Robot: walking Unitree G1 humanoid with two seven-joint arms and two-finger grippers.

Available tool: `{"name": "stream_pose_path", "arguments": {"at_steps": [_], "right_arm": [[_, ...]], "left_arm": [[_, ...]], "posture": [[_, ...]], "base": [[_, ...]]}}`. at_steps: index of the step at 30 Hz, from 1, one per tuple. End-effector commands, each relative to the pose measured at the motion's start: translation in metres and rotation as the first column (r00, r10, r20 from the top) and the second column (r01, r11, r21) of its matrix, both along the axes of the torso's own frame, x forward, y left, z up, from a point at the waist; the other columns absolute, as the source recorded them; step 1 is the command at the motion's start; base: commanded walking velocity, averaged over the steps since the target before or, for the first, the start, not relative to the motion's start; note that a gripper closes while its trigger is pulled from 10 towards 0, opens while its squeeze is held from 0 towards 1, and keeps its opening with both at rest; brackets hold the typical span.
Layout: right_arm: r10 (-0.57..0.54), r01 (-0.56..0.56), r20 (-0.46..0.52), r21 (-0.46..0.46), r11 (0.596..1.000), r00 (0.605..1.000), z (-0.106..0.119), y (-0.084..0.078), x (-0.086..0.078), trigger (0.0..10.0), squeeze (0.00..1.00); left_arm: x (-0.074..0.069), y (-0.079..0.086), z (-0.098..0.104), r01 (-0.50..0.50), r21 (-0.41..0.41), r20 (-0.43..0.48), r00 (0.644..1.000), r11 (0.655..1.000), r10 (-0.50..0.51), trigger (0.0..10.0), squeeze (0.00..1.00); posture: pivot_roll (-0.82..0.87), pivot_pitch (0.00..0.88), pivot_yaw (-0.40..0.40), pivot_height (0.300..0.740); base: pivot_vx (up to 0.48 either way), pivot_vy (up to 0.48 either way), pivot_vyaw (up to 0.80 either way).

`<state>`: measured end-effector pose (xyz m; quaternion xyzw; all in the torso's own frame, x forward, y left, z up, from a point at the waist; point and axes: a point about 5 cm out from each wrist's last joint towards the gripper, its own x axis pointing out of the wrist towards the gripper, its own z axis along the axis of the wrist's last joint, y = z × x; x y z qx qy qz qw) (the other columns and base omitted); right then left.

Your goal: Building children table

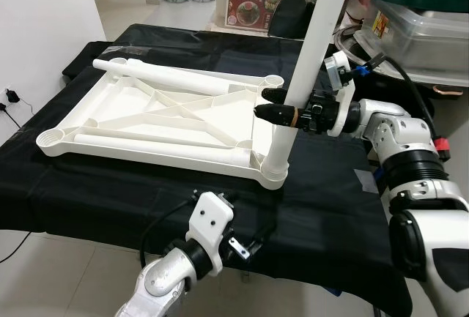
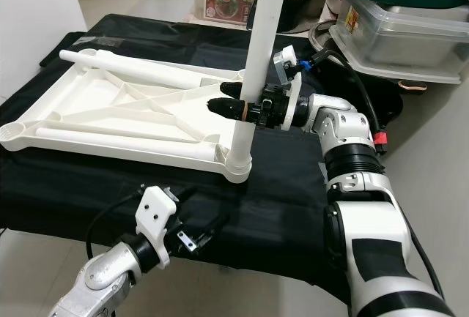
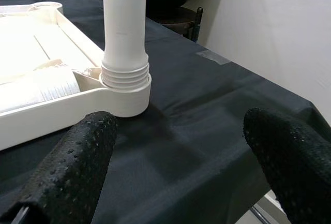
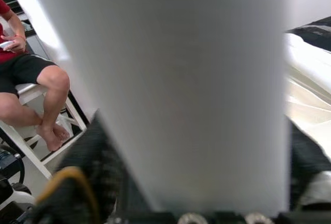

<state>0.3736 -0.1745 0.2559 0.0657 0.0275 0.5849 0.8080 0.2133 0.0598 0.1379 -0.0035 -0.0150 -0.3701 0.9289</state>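
A white plastic tabletop (image 1: 132, 116) lies upside down on a black-draped table (image 1: 102, 192). One white table leg (image 1: 311, 53) stands upright in the socket (image 1: 272, 170) at the tabletop's near right corner; its threaded base (image 3: 124, 74) sits in that socket. My right gripper (image 1: 277, 105) is shut on this leg about a third of the way up, reaching in from the right. A second leg (image 1: 176, 75) lies along the tabletop's far side. My left gripper (image 3: 176, 146) is open, low at the table's front edge, a short way in front of the socket.
Stacked clear bins with a green lid (image 1: 418, 9) stand at the back right, close behind my right arm. A printed box (image 1: 253, 2) is on the floor beyond the table. A seated person (image 4: 31, 74) is off to the side. A white wall (image 1: 44, 17) is on the left.
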Motion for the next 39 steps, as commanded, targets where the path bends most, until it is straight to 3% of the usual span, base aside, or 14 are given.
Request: {"name": "stream_pose_path", "arguments": {"at_steps": [1, 10, 16, 20, 24, 25, 26, 28, 31, 33, 34, 36, 37, 39], "right_arm": [[0.020, -0.020, 0.014, -0.003, 1.000, 1.000, 0.002, 0.008, 0.002, 0.0, 0.00], [-0.108, 0.109, 0.031, -0.022, 0.994, 0.994, -0.004, 0.008, 0.009, 0.0, 0.00], [-0.419, 0.422, 0.051, -0.128, 0.898, 0.907, -0.025, 0.000, 0.022, 0.0, 0.00], [-0.636, 0.638, 0.077, -0.180, 0.749, 0.768, -0.035, -0.011, 0.027, 0.0, 0.00], [-0.842, 0.837, 0.114, -0.241, 0.491, 0.527, -0.044, -0.022, 0.027, 0.0, 0.00], [-0.842, 0.837, 0.114, -0.241, 0.491, 0.527, -0.044, -0.022, 0.027, 0.0, 0.00], [-0.883, 0.876, 0.115, -0.238, 0.420, 0.455, -0.044, -0.025, 0.027, 0.0, 0.00], [-0.883, 0.876, 0.115, -0.238, 0.420, 0.455, -0.044, -0.025, 0.027, 0.0, 0.00], [-0.983, 0.979, 0.090, -0.142, 0.144, 0.157, -0.035, -0.028, 0.022, 0.0, 0.00], [-0.983, 0.979, 0.090, -0.142, 0.144, 0.157, -0.035, -0.028, 0.022, 0.0, 0.00], [-0.995, 0.993, 0.074, -0.101, 0.064, 0.072, -0.032, -0.021, 0.019, 0.0, 0.00], [-0.998, 0.996, 0.043, -0.077, 0.035, 0.039, -0.032, -0.010, 0.018, 0.0, 0.00], [-0.997, 0.995, -0.012, -0.066, 0.078, 0.078, -0.033, 0.006, 0.018, 4.6, 0.00], [-0.992, 0.991, -0.048, -0.061, 0.120, 0.117, -0.034, 0.016, 0.019, 4.6, 0.00]], "left_arm": [[-0.002, 0.000, 0.000, 0.001, 0.003, 0.004, 1.000, 1.000, -0.001, 10.0, 0.00], [0.003, 0.007, -0.002, -0.042, 0.022, 0.010, 0.999, 0.999, 0.042, 10.0, 0.00], [0.006, 0.011, -0.004, -0.075, 0.033, 0.014, 0.997, 0.997, 0.075, 10.0, 0.00], [0.009, 0.014, -0.004, -0.106, 0.047, 0.029, 0.994, 0.993, 0.105, 10.0, 0.00], [0.011, 0.014, -0.004, -0.117, 0.055, 0.037, 0.993, 0.992, 0.115, 10.0, 0.00], [0.011, 0.014, -0.004, -0.117, 0.055, 0.037, 0.993, 0.992, 0.115, 10.0, 0.00], [0.012, 0.014, -0.004, -0.117, 0.056, 0.039, 0.993, 0.992, 0.115, 10.0, 0.00], [0.012, 0.014, -0.004, -0.117, 0.056, 0.039, 0.993, 0.992, 0.115, 10.0, 0.00], [0.013, 0.013, -0.002, -0.118, 0.056, 0.048, 0.992, 0.991, 0.115, 10.0, 0.00], [0.013, 0.013, -0.002, -0.118, 0.056, 0.048, 0.992, 0.991, 0.115, 10.0, 0.00], [0.013, 0.013, -0.002, -0.118, 0.056, 0.050, 0.992, 0.991, 0.116, 10.0, 0.00], [0.014, 0.012, -0.002, -0.121, 0.056, 0.052, 0.992, 0.991, 0.119, 10.0, 0.00], [0.014, 0.012, -0.002, -0.124, 0.055, 0.054, 0.991, 0.991, 0.121, 10.0, 0.00], [0.014, 0.012, -0.001, -0.125, 0.055, 0.054, 0.991, 0.991, 0.122, 10.0, 0.00]], "posture": [[0.16, 0.074, -0.086, 0.740], [0.16, 0.057, -0.085, 0.740], [0.15, 0.050, -0.087, 0.740], [0.15, 0.049, -0.082, 0.740], [0.14, 0.047, -0.073, 0.740], [0.14, 0.047, -0.073, 0.740], [0.14, 0.046, -0.073, 0.740], [0.14, 0.046, -0.073, 0.740], [0.14, 0.052, -0.075, 0.740], [0.14, 0.052, -0.075, 0.740], [0.14, 0.054, -0.076, 0.740], [0.14, 0.056, -0.077, 0.740], [0.14, 0.058, -0.079, 0.740], [0.14, 0.059, -0.075, 0.740]], "base": [[0.000, 0.000, 0.00], [0.000, 0.000, 0.00], [0.000, 0.000, 0.00], [0.000, 0.000, 0.00], [0.000, 0.000, 0.00], [0.000, 0.000, 0.00], [0.000, 0.000, 0.00], [0.000, 0.000, 0.00], [0.000, 0.000, 0.00], [0.000, 0.000, 0.00], [0.000, 0.000, 0.00], [0.000, 0.000, 0.00], [0.000, 0.000, 0.00], [0.000, 0.000, 0.00]]}}
